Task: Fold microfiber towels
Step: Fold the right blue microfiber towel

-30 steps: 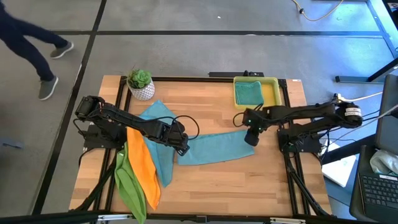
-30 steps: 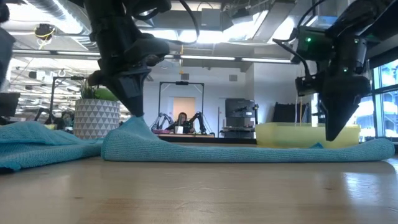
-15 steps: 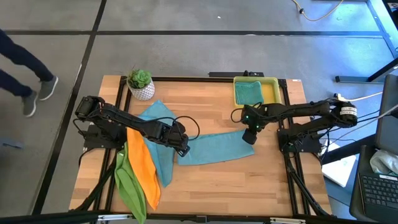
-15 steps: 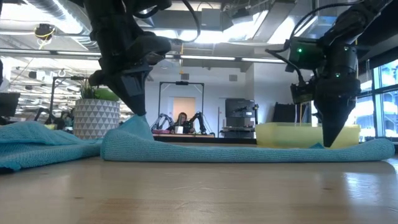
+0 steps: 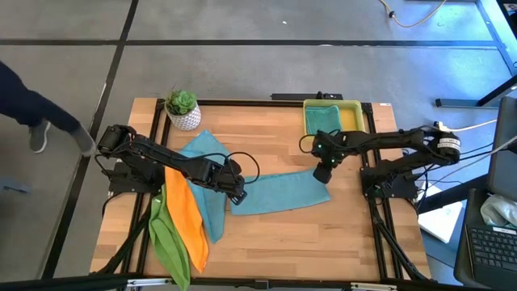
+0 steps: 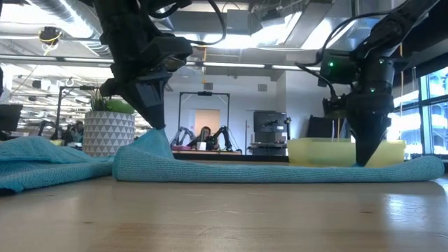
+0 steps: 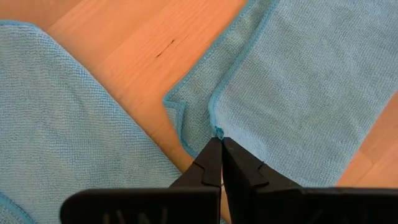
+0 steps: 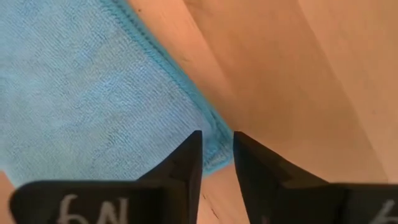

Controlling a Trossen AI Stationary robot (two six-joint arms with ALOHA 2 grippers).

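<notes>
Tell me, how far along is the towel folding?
Early. One teal towel already lies in the yellow tray. The left claw pinches one corner of the spread teal towel; the right claw, part-open, straddles the opposite corner. Orange, green and another teal towel wait.

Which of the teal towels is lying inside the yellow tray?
The small folded teal towel at the table's far right. It alone sits in the yellow tray; the other teal towels lie on the bare wood.

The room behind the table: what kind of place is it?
Probably a robotics lab or open workshop. The low view shows exposed ceiling ducts, strip lights and another pair of robot arms at the back; the high view shows a bare concrete floor.
</notes>
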